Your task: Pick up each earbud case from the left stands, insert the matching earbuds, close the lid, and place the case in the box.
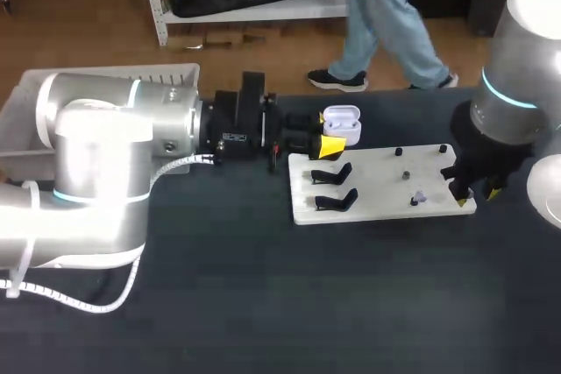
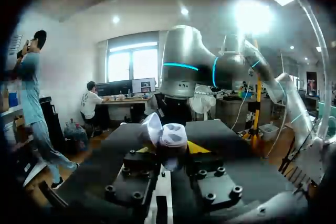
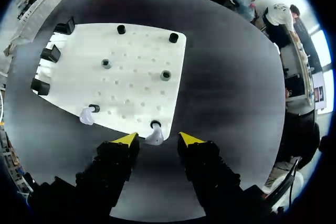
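A white earbud case (image 1: 343,123) with its lid up sits in my left gripper (image 1: 326,134), held just beyond the far left corner of the white board (image 1: 377,212). The left wrist view shows that gripper (image 2: 168,149) shut on the case (image 2: 169,134), a yellow tip on each side. My right gripper (image 1: 476,190) hangs over the board's near right corner. There its fingers (image 3: 126,139) stand apart around a white earbud (image 3: 155,138) on a black peg, with a small gap on each side. A second earbud (image 3: 86,115) lies by another peg.
Three empty black stands (image 1: 333,174) (image 1: 338,201) occupy the board's left side, and several small black pegs (image 1: 407,174) dot its right half. A white bin (image 1: 105,72) lies at the far left behind my left arm. Dark tabletop (image 1: 351,304) stretches in front of the board.
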You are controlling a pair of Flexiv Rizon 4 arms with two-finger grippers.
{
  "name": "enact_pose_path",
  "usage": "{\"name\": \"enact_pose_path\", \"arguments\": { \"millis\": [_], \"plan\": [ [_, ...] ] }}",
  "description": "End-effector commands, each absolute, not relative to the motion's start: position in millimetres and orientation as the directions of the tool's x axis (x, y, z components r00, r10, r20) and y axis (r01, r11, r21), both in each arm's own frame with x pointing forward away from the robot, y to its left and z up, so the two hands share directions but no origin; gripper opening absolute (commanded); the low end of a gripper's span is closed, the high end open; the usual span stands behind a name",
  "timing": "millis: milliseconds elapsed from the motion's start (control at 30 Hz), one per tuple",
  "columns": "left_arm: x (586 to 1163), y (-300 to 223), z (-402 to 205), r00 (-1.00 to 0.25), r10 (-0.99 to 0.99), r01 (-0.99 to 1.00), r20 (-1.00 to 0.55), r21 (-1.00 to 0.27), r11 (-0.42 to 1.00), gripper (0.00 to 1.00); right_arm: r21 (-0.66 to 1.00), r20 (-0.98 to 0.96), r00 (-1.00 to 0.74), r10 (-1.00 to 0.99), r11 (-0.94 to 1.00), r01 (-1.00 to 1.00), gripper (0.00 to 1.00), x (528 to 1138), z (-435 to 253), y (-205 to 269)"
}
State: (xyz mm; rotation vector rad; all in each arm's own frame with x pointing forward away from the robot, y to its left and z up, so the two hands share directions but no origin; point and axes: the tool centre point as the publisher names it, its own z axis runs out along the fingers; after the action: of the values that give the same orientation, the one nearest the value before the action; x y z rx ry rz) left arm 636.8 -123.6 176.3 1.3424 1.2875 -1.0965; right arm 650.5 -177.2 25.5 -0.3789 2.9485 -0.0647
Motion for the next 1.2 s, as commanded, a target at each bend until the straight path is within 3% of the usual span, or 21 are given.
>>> {"name": "enact_pose_path", "arguments": {
  "millis": [33, 367, 767, 867, 1000, 1200],
  "plan": [
    [635.8, -123.3, 174.4, 0.051, 0.146, 0.999, -0.988, 0.052, 0.003, 0.00, -0.070, -0.167, -0.954, -0.249, 0.968, -0.240, 0.45, 649.8, 22.1, -175.1],
    [635.8, -123.3, 174.4, 0.051, 0.146, 0.999, -0.988, 0.052, 0.003, 0.00, -0.077, -0.164, -0.956, -0.242, 0.970, -0.232, 0.32, 652.0, 21.4, -175.8],
    [635.8, -123.3, 174.4, 0.051, 0.146, 0.999, -0.988, 0.052, 0.003, 0.00, -0.075, -0.162, -0.956, -0.243, 0.970, -0.233, 0.28, 653.5, 21.0, -174.4],
    [635.8, -123.3, 174.4, 0.051, 0.146, 0.999, -0.988, 0.052, 0.003, 0.00, -0.074, -0.160, -0.957, -0.243, 0.970, -0.234, 0.24, 653.7, 20.7, -173.4],
    [635.8, -123.3, 174.4, 0.051, 0.146, 0.999, -0.988, 0.052, 0.003, 0.00, -0.073, -0.155, -0.957, -0.244, 0.969, -0.235, 0.00, 654.0, 18.5, -172.7],
    [635.8, -123.3, 174.4, 0.051, 0.146, 0.999, -0.988, 0.052, 0.003, 0.00, -0.080, -0.160, -0.958, -0.236, 0.971, -0.226, 0.00, 651.2, 29.7, -169.2]
  ]
}}
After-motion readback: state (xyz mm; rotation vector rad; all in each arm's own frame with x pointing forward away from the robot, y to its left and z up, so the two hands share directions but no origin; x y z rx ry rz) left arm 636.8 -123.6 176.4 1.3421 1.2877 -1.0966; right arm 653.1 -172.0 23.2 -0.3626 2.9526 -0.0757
